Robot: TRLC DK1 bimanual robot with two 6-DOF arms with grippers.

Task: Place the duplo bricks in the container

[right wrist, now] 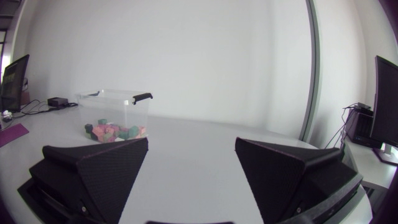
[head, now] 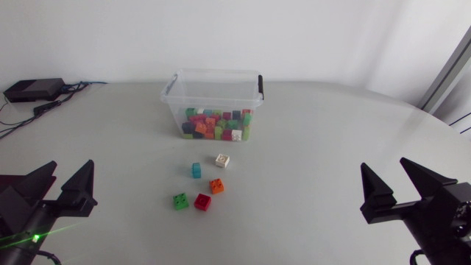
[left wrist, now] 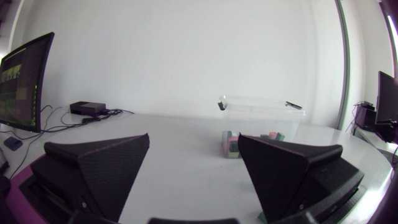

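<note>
Bricks (head: 216, 186) loose on the worktop (head: 309, 147): how many do you count?

Five, each a different colour: a white brick (head: 221, 160), a blue brick (head: 196, 170), an orange brick (head: 216, 186), a green brick (head: 181, 200) and a red brick (head: 202, 202). Many more lie heaped in the one container (head: 218, 72), too many to count.

And grippers?

Two. The left gripper (head: 72, 165) sits low at one side of the worktop and the right gripper (head: 383, 163) at the other.

Where do the five lie relative to the fingers (left wrist: 106, 168)?

Between the two grippers, near the middle of the worktop and well apart from both. No finger touches a brick. The container stands farther off, just beyond the loose five. In each wrist view it shows ahead of the fingers, off to one side.

How are the fingers set?

Both pairs are spread wide, with bare worktop in the gap. Neither gripper has hold of anything.

How do the bricks look?

They are small cubes with studded tops. White and blue lie nearest the container, with white a little closer to it. Orange is in the middle of the group. Green and red lie just beside each other, farthest from the container.

And the container?

It is clear plastic, with no lid on and a black clip at each end. Red, green, pink, orange and dark bricks show through its wall and cover the bottom.
</note>
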